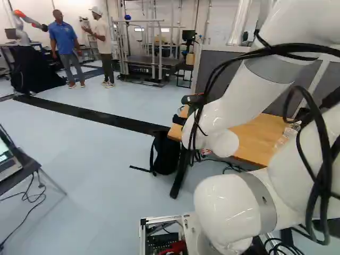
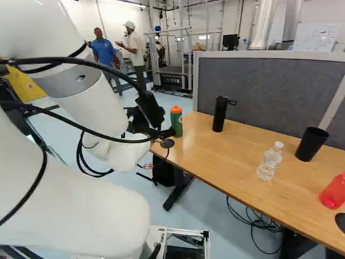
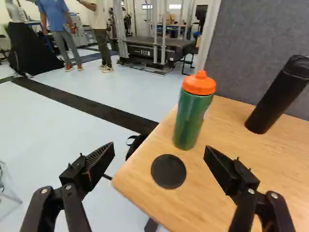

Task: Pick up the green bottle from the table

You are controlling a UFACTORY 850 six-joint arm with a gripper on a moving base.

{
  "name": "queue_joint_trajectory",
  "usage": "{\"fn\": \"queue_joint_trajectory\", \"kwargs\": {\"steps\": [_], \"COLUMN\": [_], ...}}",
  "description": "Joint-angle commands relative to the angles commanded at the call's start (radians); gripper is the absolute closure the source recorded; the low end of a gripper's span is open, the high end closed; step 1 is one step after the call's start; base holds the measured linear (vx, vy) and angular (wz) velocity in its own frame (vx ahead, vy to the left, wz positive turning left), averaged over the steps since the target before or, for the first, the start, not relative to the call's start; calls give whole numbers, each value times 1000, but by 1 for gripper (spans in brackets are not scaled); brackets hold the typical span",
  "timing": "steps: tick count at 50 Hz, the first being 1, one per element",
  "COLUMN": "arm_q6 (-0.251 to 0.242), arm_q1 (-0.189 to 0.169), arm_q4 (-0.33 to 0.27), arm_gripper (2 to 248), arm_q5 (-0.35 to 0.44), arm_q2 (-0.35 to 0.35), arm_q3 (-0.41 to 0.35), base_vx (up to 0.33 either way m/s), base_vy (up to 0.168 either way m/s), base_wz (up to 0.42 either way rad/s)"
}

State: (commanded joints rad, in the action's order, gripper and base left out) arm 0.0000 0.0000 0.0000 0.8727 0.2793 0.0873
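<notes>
The gripper [image 2: 164,133] is at the table's near left corner in the right base view, close beside the green bottle [image 2: 176,122]. In the wrist view the gripper [image 3: 160,151] stands open, its fingers wide apart with nothing gripped. Ahead of the fingers, the green bottle [image 3: 189,112] with its orange cap stands upright on the wooden table [image 3: 231,140], nearer the line of one finger. A flat black disc [image 3: 168,171] lies on the tabletop between the bottle and the gripper.
On the table stand a black bottle [image 2: 220,114], a clear bottle [image 2: 270,161], a black cup [image 2: 311,144] and a red bottle [image 2: 334,191]. A grey partition [image 2: 264,89] rises behind. A black backpack [image 1: 167,153] sits by the table leg. Another robot [image 1: 24,26] is far back.
</notes>
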Motion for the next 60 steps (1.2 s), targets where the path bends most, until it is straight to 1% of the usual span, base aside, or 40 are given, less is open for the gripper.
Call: {"fn": "queue_joint_trajectory", "kwargs": {"steps": [3, 4, 10, 25, 47, 60], "arm_q6": [0, 0, 0, 0, 0, 0], "arm_q1": [0, 0, 0, 0, -4, -15], "arm_q4": [0, 24, 47, 56, 58, 81], "arm_gripper": [3, 3, 3, 3, 3, 3], "arm_q5": [0, 0, 0, 0, -3, -30], "arm_q2": [0, -10, -20, -36, -160, -234], "arm_q3": [0, 8, 17, 31, 143, 214], "base_vx": [158, 121, 40, -6, 0, 0], "base_vy": [-113, -93, -33, 5, 0, 0], "base_wz": [-552, -487, -141, 27, 0, 0]}}
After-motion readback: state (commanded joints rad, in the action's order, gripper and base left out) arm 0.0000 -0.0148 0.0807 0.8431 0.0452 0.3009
